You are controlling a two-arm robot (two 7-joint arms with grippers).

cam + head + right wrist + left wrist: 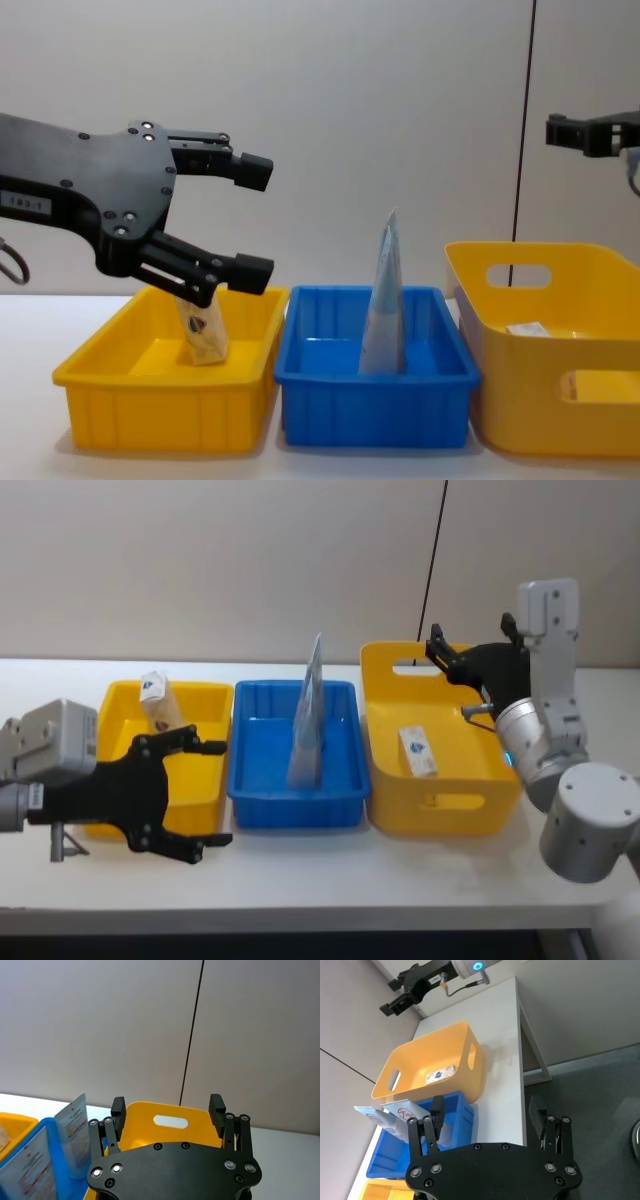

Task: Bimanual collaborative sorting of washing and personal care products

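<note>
The left gripper (215, 793) hangs wide open near the front of the low yellow plastic bin (205, 695). The right gripper (436, 652), also spread wide and empty, hovers by the back rim of the tall yellow handled basket (385, 680).

- **Packet:** one small beige wrapped packet (155, 702) leans in the low bin.
- **Pack:** one white-grey speckled soft pack (417, 750) lies in the basket.
- **Tubes:** two, a pale blue tapered tube (385, 300) and a white red-marked tube (402, 1108), stand on end in the single blue plastic bin (340, 695) between.

The tubes look precarious. A brushing finger, or a bin nudged on the white table (400, 880), would likely topple them.
</note>
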